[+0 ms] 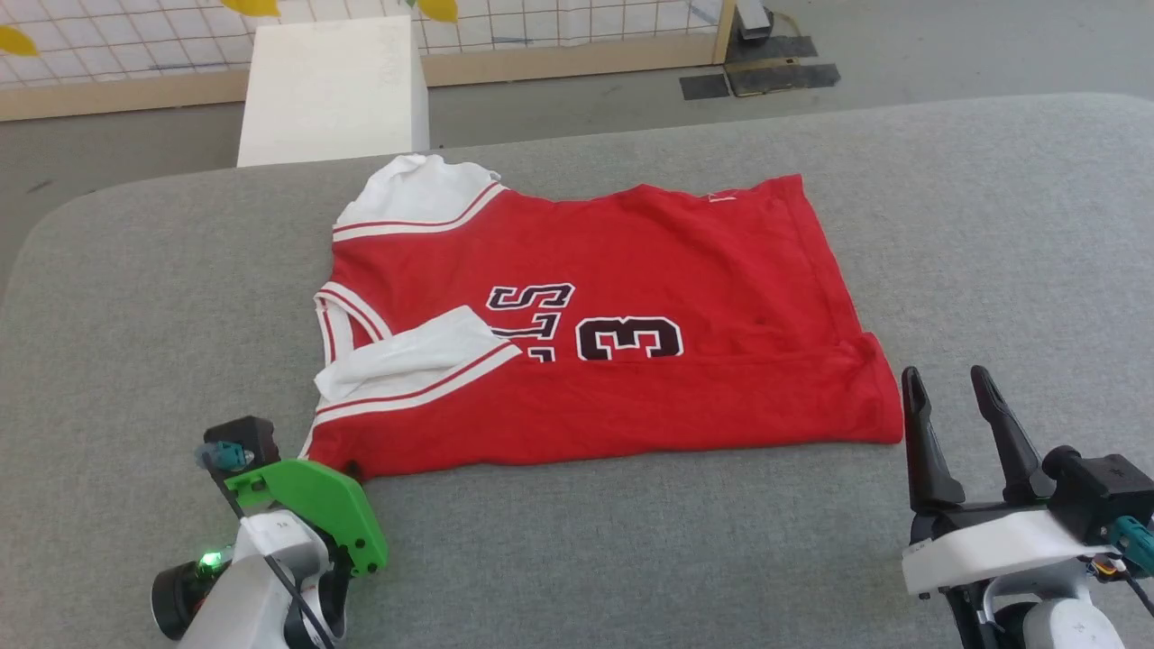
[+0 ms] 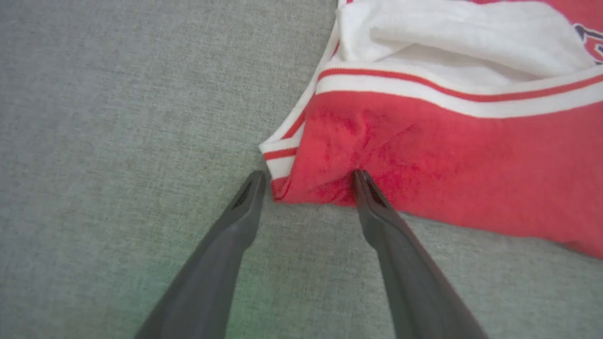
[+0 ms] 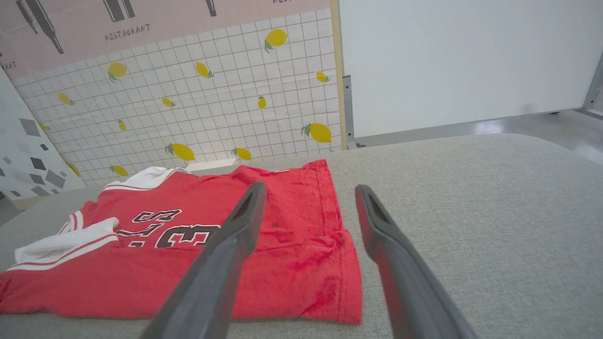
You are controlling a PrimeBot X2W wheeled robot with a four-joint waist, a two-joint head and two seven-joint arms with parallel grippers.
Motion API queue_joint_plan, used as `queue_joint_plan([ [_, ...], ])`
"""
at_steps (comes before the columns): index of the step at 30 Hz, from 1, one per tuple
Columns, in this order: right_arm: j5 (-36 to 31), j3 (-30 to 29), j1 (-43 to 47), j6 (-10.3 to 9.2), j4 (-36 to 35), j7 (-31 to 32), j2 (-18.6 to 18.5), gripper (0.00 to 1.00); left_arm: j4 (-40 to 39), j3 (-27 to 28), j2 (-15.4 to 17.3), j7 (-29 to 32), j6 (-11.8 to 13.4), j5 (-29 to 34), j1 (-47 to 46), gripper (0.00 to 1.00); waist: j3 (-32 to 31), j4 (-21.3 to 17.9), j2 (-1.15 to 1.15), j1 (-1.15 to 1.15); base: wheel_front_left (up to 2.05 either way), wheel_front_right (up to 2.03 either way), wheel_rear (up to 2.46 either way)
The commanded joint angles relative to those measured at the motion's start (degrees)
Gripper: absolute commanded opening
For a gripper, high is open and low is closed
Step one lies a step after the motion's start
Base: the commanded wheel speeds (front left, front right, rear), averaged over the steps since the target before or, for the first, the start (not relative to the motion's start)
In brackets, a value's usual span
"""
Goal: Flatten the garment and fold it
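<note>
Two dark, tapering fingers of the left gripper (image 2: 308, 175) rise from the bottom of the left wrist view. Its jaws stand spread, straddling one corner of the garment (image 1: 631, 361) without pinching it. The right-hand tip touches the red edge, and the left-hand tip rests on bare grey cloth just beside the striped trim.

At the lower right of the head view, the right gripper (image 1: 947, 374) also has two long, smooth fingers pointing up the frame. They are parted with nothing between them, just beside the garment's lower right hem corner but apart from it.

One garment lies in the middle of the head view. It is a red knit jersey with its neck end toward the left of the frame and its stitched hem toward the right. It has two white sleeves, each edged with red stripes. One sleeve is turned in over the chest and hides part of the black, white-outlined lettering beside a single figure 3. The other lies at the upper left edge of the jersey. The red fabric is mostly flat, with soft creases near the hem.

The jersey rests on one broad grey surface (image 1: 631, 559) of coarse woven fabric with rounded corners. Beyond it, at the upper left, stands one plain white block (image 1: 334, 90). Behind that is a white grid-patterned panel (image 3: 212, 108) printed with yellow lemons.
</note>
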Motion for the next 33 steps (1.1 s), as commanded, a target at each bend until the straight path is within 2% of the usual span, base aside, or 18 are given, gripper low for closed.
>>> queue_joint_plan([
  [1,0.25,0.12,0.61,-0.08,0.11,-0.21,0.15,1.0,0.68,0.03,0.01,0.4,-0.06,-0.48,-0.39,0.62,0.15,-0.25,0.0,0.0,0.0,0.0,0.0],
  [2,0.32,0.07,0.6,-0.08,0.19,-0.14,0.15,1.0,0.58,0.05,0.04,0.31,-0.44,-0.69,-0.5,0.28,0.17,-0.28,0.0,0.0,0.0,0.0,0.0],
  [3,0.35,-0.02,0.59,-0.08,0.33,0.06,0.15,1.0,0.56,-0.09,0.09,0.48,-0.94,-0.9,-0.55,0.0,0.15,-0.27,0.0,0.0,0.0,0.0,0.0],
  [8,-0.58,-1.51,-0.83,-0.08,2.23,1.35,0.16,1.0,0.08,-0.66,0.32,-0.06,-2.2,-1.01,-0.73,0.0,0.22,0.39,0.0,0.0,0.0,0.0,0.0],
  [12,-0.56,-3.56,-4.36,-0.08,6.3,6.17,0.16,1.0,-0.45,-1.28,0.12,-0.88,-2.66,-0.75,-0.71,0.0,0.54,1.06,0.0,0.0,0.0,0.0,0.0],
  [16,-0.51,-6.25,-9.7,-0.08,13.34,17.41,0.16,1.0,-0.77,-2.0,0.03,-1.64,-3.18,-0.32,-1.13,0.0,1.02,1.9,0.0,0.0,0.0,0.0,0.0],
  [20,-1.32,-8.03,-15.02,-0.08,20.15,32.78,0.17,1.0,-0.98,-2.78,-0.13,-2.12,-3.66,0.08,-1.83,0.0,1.46,2.98,0.0,0.0,0.0,0.0,0.0],
  [24,-4.69,-8.59,-17.3,-0.08,22.34,46.0,0.17,1.0,-1.03,-3.41,-0.31,-2.61,-4.19,0.26,-2.23,0.0,1.72,3.83,0.0,0.0,0.0,0.0,0.0],
  [25,-5.33,-8.78,-17.42,-0.08,22.42,48.97,0.17,0.96,-0.96,-3.53,-0.33,-2.71,-4.36,0.25,-2.26,0.0,1.76,3.99,0.0,0.0,0.0,0.0,0.0],
  [26,-5.96,-8.89,-17.5,-0.08,22.15,52.29,0.17,0.47,-0.9,-3.7,-0.36,-2.85,-4.54,0.26,-2.27,0.0,1.8,4.14,0.0,0.0,0.0,0.0,0.0],
  [27,-6.21,-8.75,-17.52,-0.08,21.57,54.4,0.17,0.41,-0.88,-3.83,-0.37,-2.96,-4.65,0.31,-2.28,0.0,1.83,4.25,0.0,0.0,0.0,0.0,0.0],
  [28,-6.55,-8.6,-17.52,-0.08,20.39,56.08,0.17,0.25,-0.9,-3.94,-0.36,-3.19,-4.79,0.36,-2.31,0.0,1.89,4.34,0.0,0.0,0.0,0.0,0.0],
  [29,-7.09,-8.61,-17.45,-0.08,19.28,56.88,0.17,0.19,-0.95,-4.01,-0.29,-3.58,-4.89,0.49,-2.37,0.0,1.93,4.41,0.0,0.0,0.0,0.0,0.0],
  [30,-7.65,-8.89,-17.35,-0.08,17.73,57.13,0.17,0.0,-0.98,-4.04,-0.2,-4.17,-4.97,0.67,-2.43,0.0,1.93,4.49,0.0,0.0,0.0,0.0,0.0],
  [33,-8.34,-9.56,-16.69,-0.08,14.2,55.61,0.17,0.0,-1.08,-4.07,0.11,-6.46,-5.22,1.39,-2.57,0.0,1.5,4.65,0.0,0.0,0.0,0.0,0.0],
])
